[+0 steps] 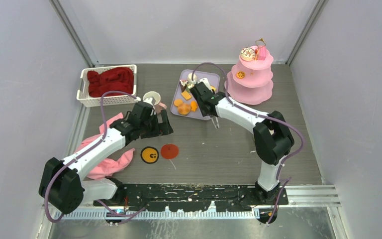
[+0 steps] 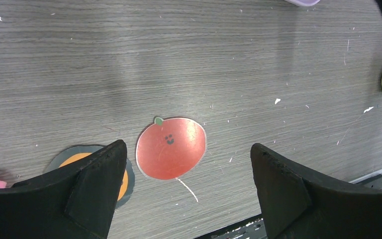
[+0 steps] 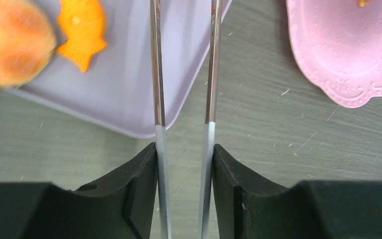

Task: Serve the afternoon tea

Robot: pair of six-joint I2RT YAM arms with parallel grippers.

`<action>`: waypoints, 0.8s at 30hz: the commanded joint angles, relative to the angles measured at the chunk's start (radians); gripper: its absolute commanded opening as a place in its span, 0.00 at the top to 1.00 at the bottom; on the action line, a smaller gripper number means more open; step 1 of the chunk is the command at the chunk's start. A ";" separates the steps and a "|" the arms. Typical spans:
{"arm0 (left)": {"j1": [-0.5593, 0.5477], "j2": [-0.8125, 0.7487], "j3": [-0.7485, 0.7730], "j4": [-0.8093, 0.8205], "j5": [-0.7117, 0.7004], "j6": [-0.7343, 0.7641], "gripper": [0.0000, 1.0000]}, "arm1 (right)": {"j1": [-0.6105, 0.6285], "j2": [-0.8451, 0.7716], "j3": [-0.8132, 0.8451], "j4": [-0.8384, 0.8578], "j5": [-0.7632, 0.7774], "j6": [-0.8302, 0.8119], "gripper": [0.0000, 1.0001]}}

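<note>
Toy cakes (image 1: 184,107) in orange lie on a lilac tray (image 1: 201,114); an orange fish-shaped piece (image 3: 82,30) and a round orange one (image 3: 10,42) show close up. More treats (image 1: 251,52) sit on top of a pink tiered stand (image 1: 251,82). A cream mug (image 1: 151,97) stands left of the tray. My right gripper (image 3: 184,147) is shut on long metal tweezers (image 3: 156,74) at the tray's near right corner; the tweezer arms stand apart with nothing between them. My left gripper (image 2: 187,144) hangs open and empty over a red tomato coaster (image 2: 171,147).
An orange coaster (image 1: 149,155) lies beside the red coaster (image 1: 169,151). A pink cloth (image 1: 107,159) lies under the left arm. A white basket (image 1: 82,89) with a red cloth (image 1: 110,80) stands at the back left. The pink stand's base (image 3: 338,55) is right of the tweezers.
</note>
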 commanded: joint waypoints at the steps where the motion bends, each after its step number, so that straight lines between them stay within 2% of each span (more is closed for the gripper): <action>1: -0.001 -0.015 0.005 0.037 -0.015 0.001 0.06 | -0.069 0.032 0.106 0.080 0.026 -0.036 0.55; 6: 0.001 -0.013 0.018 0.031 -0.014 0.008 0.06 | -0.113 0.088 0.216 0.085 -0.021 -0.065 0.55; 10: 0.005 -0.011 0.021 0.032 -0.014 0.010 0.06 | -0.123 0.042 0.238 0.108 -0.126 -0.061 0.55; 15: 0.012 0.006 0.024 0.038 -0.002 0.003 0.06 | -0.124 -0.042 0.212 0.111 -0.224 -0.033 0.54; 19: 0.027 0.005 0.024 0.035 0.000 0.003 0.06 | -0.125 -0.134 0.143 0.135 -0.359 -0.016 0.54; 24: 0.068 -0.040 -0.018 0.052 -0.014 -0.019 0.06 | -0.125 -0.240 0.047 0.127 -0.413 0.004 0.54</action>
